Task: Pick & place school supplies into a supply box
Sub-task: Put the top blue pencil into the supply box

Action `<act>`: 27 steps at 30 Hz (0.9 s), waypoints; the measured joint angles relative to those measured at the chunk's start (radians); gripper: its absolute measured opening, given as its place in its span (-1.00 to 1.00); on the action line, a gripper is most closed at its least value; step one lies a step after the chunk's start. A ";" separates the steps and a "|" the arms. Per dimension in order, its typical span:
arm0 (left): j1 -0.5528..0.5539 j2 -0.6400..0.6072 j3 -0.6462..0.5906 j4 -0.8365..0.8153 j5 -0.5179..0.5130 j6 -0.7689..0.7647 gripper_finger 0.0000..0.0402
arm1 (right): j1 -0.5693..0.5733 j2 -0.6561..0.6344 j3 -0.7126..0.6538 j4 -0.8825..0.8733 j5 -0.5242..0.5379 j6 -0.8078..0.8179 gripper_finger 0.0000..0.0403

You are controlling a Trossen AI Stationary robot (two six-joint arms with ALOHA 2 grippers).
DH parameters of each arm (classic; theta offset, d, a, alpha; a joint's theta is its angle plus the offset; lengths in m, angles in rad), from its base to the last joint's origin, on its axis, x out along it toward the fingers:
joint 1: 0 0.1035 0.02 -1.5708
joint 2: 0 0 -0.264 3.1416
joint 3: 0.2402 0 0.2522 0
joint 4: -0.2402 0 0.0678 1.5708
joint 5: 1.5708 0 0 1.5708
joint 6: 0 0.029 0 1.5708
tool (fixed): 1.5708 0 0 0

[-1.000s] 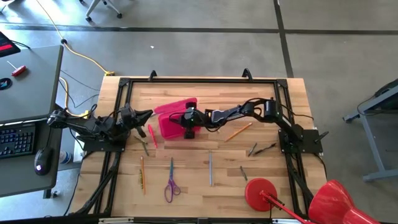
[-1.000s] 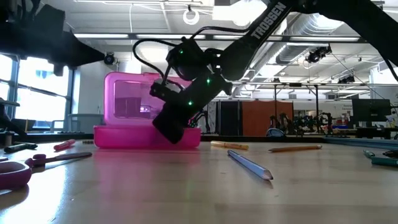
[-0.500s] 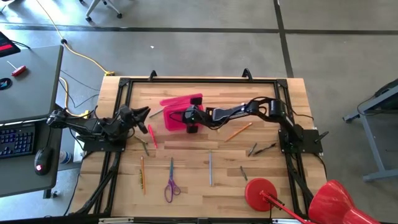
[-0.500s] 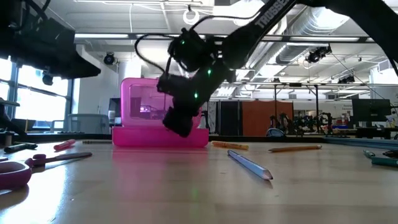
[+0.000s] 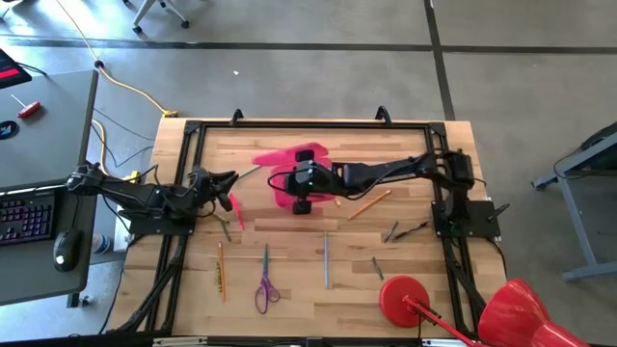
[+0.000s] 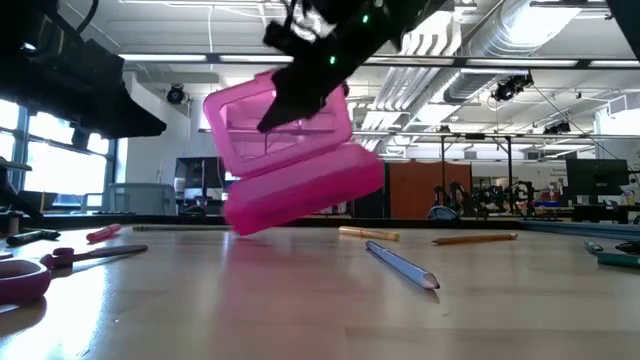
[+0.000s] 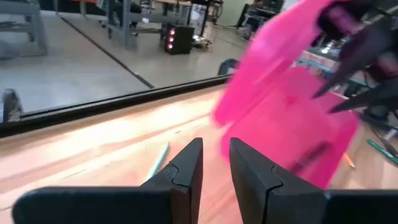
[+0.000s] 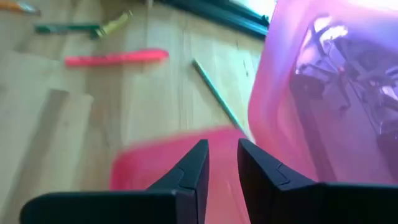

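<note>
One right pincer is gripping the pink box by its wall, carrying it tilted above the far-centre table. Being light, stiff, slick plastic, it is likely swinging; hold a wall edge. The left pincer, released, is waiting at the left.

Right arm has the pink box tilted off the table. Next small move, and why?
Probably lower and level the supply box back onto the table. The right gripper holds it tilted in the air, while the pencils and scissors lie loose on the wood, so nothing can be loaded yet.
</note>
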 joint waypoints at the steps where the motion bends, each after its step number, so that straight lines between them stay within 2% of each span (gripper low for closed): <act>1: 0.000 0.009 0.001 0.002 -0.001 -0.003 -0.45 | 0.004 -0.009 0.000 -0.005 -0.001 0.002 -0.69; 6: 0.000 0.021 0.001 0.005 -0.006 -0.023 -0.48 | 0.011 -0.012 -0.046 -0.008 -0.001 0.052 -0.72; 9: 0.000 0.020 0.001 0.005 -0.002 -0.030 -0.48 | 0.002 -0.007 -0.128 0.051 0.006 0.055 -0.74; 14: 0.000 0.020 0.001 0.005 -0.002 -0.045 -0.48 | -0.018 -0.003 -0.306 0.321 0.010 0.049 -0.76; 18: 0.000 0.020 0.001 0.009 -0.035 -0.046 -0.48 | -0.048 -0.003 -0.380 0.527 -0.003 -0.051 -0.76; 21: 0.000 0.020 0.001 0.013 -0.060 -0.048 -0.48 | -0.086 -0.003 -0.377 0.638 0.008 -0.101 -0.77; 27: 0.000 0.020 0.002 0.041 -0.067 -0.050 -0.48 | -0.183 -0.004 -0.321 0.607 -0.086 -0.076 -0.81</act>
